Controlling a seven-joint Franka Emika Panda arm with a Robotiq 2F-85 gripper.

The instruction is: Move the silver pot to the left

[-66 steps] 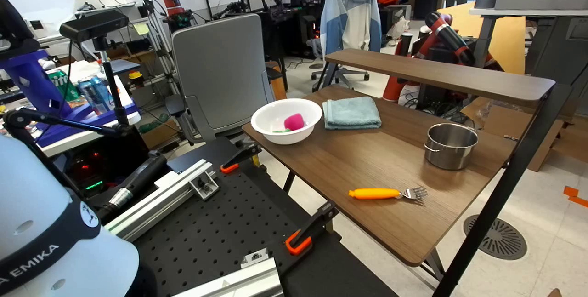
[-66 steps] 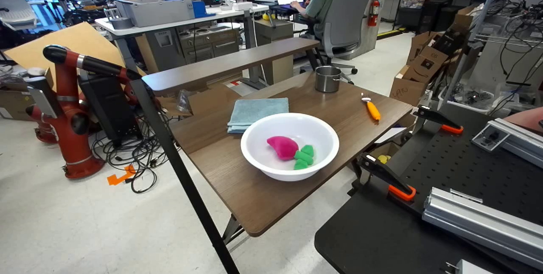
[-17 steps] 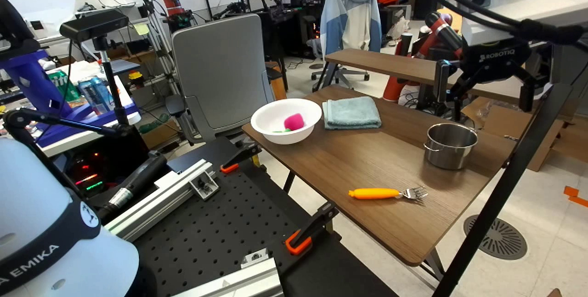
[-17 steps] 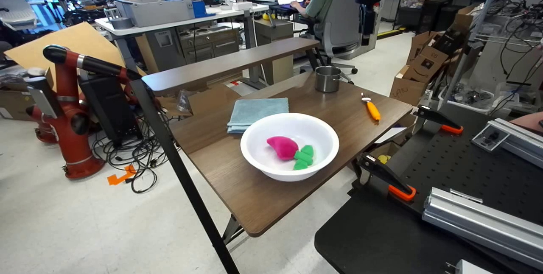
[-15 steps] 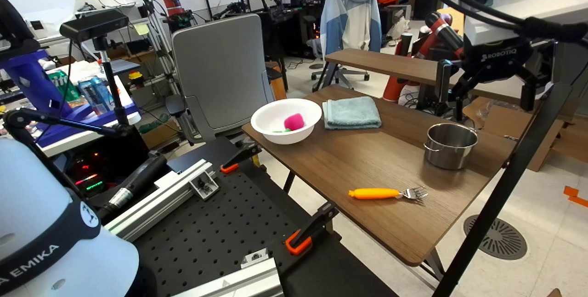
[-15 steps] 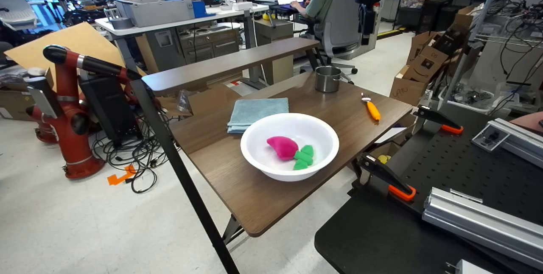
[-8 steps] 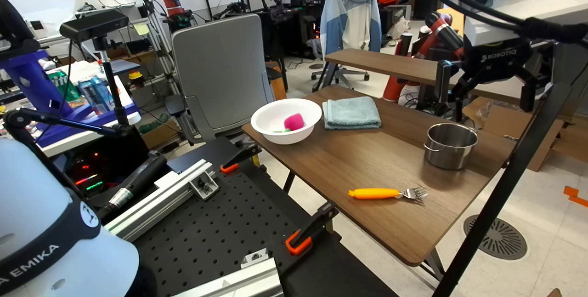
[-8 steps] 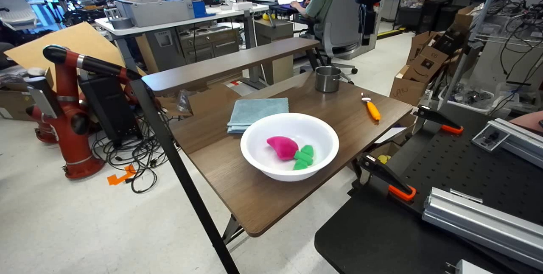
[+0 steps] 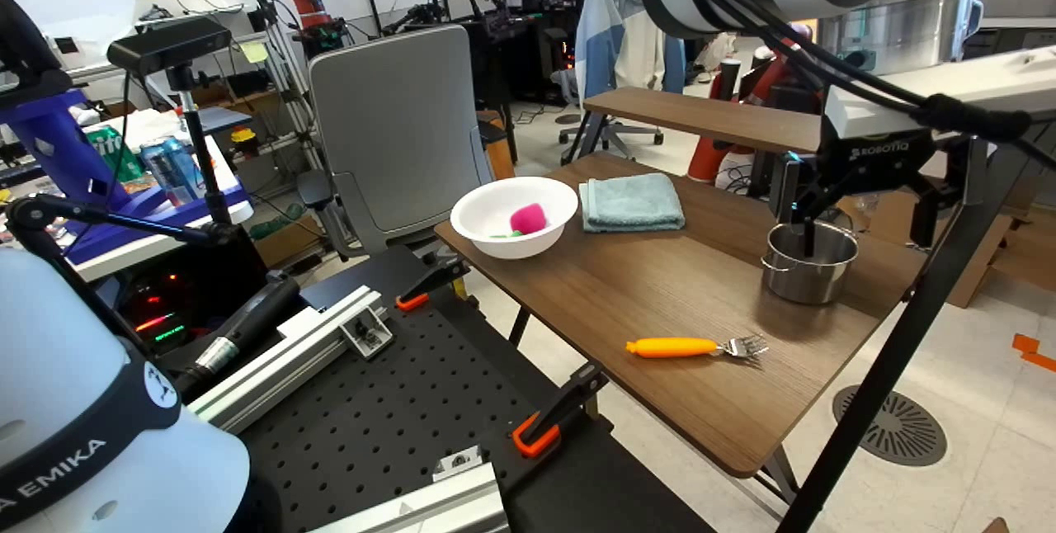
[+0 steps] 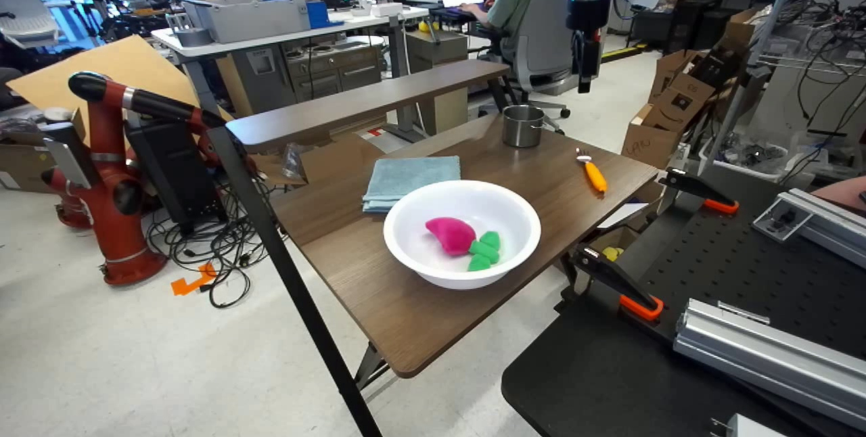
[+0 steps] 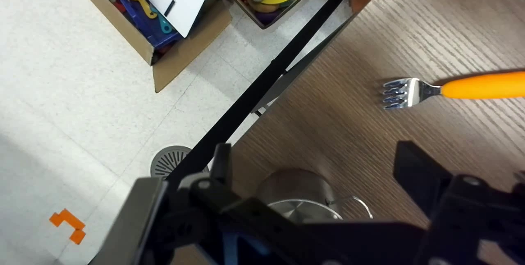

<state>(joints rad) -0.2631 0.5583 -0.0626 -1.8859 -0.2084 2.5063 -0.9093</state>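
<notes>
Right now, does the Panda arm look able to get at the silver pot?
Probably yes: the tool hangs open, apart from the silver pot, and in an exterior view nothing covers the pot's top. The tool likely needs lining up first, and I can't judge its clearance to the black post.

A white bowl sits beside a folded towel, an orange-handled fork lying apart.

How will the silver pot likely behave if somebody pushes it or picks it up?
The silver pot looks like metal, so it should be stiff. Its shiny surface may be somewhat slippery. It stands upright on the table and looks about as wide as tall, so a low push would probably slide it rather than tip it.
</notes>
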